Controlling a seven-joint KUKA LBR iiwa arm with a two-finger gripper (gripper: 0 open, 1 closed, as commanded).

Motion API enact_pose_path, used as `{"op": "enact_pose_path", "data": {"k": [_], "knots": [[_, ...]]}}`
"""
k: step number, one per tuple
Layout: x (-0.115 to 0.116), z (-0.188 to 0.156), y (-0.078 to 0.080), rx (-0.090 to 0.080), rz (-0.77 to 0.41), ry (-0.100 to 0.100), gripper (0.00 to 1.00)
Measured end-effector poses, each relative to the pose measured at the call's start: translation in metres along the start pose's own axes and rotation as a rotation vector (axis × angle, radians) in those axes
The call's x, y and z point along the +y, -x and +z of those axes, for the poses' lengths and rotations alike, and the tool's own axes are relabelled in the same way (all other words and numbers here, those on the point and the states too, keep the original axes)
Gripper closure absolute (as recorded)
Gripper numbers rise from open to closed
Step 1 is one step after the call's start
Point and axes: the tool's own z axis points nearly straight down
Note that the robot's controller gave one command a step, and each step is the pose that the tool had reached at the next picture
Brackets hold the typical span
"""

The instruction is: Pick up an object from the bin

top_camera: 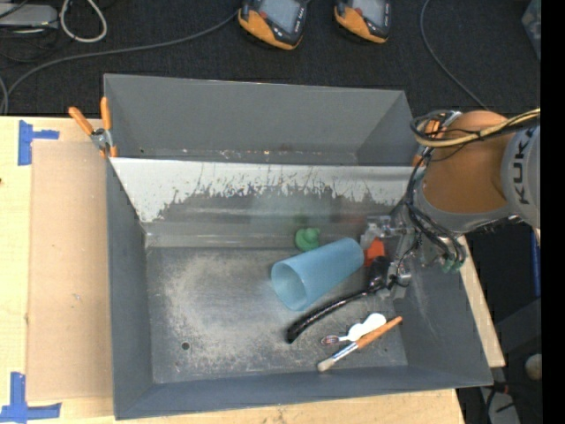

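Nearest lies a light-looking orange-and-white brush [361, 339]. The gripper [389, 272] hangs over the upper end of the black curved tool [334, 313], which looks stiff and a fair place to hold. I can't tell how wide the gripper is.

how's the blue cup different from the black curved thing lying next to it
Colour: the blue cup is pale blue, the black curved thing black. Shape: the cup is wide, hollow and tapered; the black thing is thin, long and bent. Pose: the cup lies on its side, mouth toward the lower left; the black thing lies flat. Both rest on the bin floor near the gripper.
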Motion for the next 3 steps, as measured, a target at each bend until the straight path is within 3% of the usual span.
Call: {"op": "enact_pose_path", "data": {"k": [1, 2, 3], "knots": [[-0.022, -0.026, -0.021, 0.003, -0.003, -0.003, 0.00], [0.019, -0.111, 0.011, -0.004, -0.007, 0.002, 0.00], [0.018, -0.008, 0.024, 0.012, -0.031, 0.002, 0.00]]}}
